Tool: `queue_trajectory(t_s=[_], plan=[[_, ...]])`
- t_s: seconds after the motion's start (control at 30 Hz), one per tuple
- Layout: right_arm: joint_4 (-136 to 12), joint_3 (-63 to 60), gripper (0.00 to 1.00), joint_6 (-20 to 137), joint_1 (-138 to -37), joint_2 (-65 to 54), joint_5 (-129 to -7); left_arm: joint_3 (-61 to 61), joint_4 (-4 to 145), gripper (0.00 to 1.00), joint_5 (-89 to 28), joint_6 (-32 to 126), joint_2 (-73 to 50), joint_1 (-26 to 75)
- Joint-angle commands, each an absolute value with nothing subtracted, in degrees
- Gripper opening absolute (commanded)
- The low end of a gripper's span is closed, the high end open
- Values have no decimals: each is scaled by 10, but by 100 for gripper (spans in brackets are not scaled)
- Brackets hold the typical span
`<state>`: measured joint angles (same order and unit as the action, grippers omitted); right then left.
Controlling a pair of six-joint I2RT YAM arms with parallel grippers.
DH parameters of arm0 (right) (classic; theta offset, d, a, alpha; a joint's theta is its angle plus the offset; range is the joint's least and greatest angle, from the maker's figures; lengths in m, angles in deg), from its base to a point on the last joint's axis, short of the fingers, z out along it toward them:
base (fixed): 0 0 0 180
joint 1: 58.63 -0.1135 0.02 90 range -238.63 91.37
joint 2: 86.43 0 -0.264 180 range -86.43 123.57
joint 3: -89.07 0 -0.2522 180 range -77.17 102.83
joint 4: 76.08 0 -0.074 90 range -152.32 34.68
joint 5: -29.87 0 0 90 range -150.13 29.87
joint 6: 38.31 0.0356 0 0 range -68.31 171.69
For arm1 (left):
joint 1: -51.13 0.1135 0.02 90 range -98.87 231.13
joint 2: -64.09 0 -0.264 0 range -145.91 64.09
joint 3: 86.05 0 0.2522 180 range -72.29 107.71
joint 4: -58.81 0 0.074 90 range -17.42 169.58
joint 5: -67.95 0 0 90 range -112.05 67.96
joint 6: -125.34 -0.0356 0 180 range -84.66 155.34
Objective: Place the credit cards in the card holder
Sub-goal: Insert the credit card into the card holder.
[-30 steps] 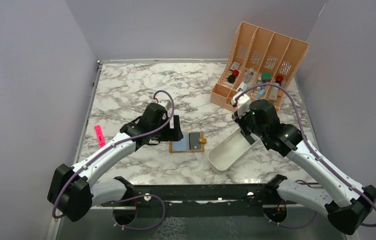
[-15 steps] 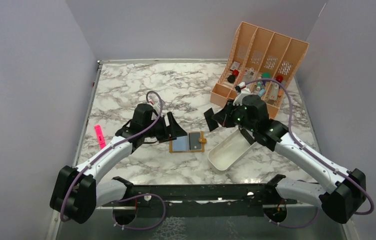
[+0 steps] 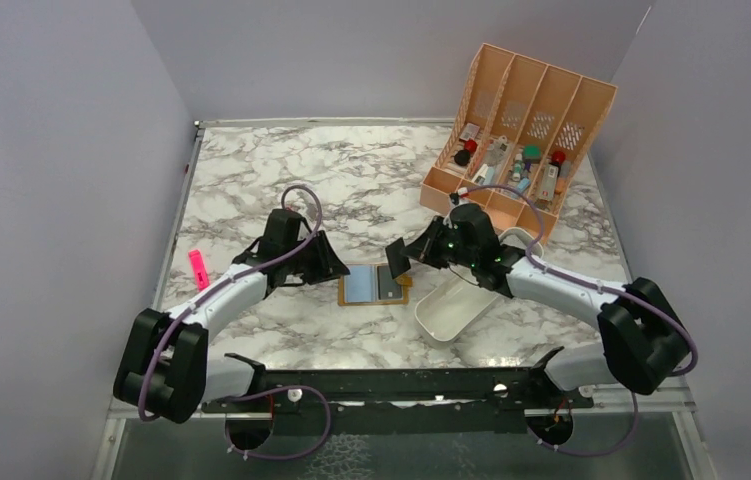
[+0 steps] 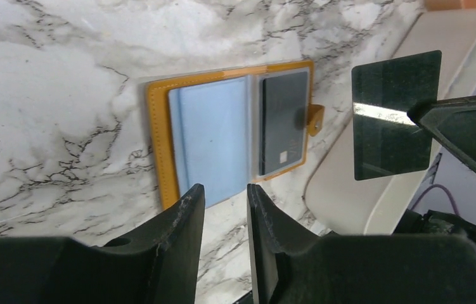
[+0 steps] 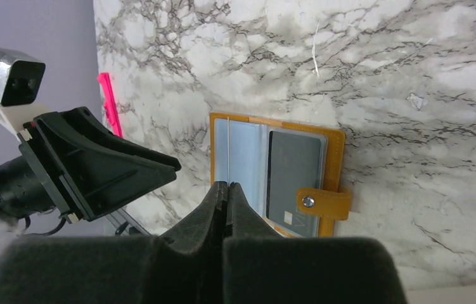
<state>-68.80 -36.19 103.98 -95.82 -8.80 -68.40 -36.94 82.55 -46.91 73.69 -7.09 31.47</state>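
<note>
The card holder (image 3: 345,290) lies open and flat on the marble, mustard-orange, with its snap tab on the right (image 4: 159,145) (image 5: 333,149). A dark card (image 4: 283,123) sits in its right pocket, and a pale blue-grey one (image 4: 213,142) fills the left side. My right gripper (image 3: 403,258) (image 5: 227,185) is shut on a dark credit card (image 4: 393,114). It holds that card upright just above the holder's right edge. In the right wrist view the card shows edge-on as a thin line (image 5: 229,145). My left gripper (image 3: 336,264) (image 4: 225,193) hovers at the holder's left edge, open by a narrow gap with nothing between its fingers.
A white oblong tray (image 3: 441,318) (image 4: 349,196) lies right of the holder, under my right arm. The peach slotted organiser (image 3: 526,110) with small items stands at the back right. A pink marker (image 3: 198,270) (image 5: 109,101) lies at the left edge. Walls enclose the table.
My right arm has swung left from over the tray, bringing the dark card above the holder. My left gripper has narrowed and moved down a little.
</note>
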Motion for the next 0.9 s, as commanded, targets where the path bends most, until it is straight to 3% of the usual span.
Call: queue_trajectory(t_s=[0.0,0.1,0.23,0.87], plan=[[-742,-346,1,1081,-975,-39,-683,-386,793,29,-444,736,-99,316],[-756,-341,1,1081,-989,-9,-674,-391,782,12,-435,738,-114,317],[-768,-329,1,1068,-1004,31,-673,-401,775,5,-413,740,-126,316],[-754,-322,1,1033,-1025,70,-624,-435,762,7,-396,741,-139,316]])
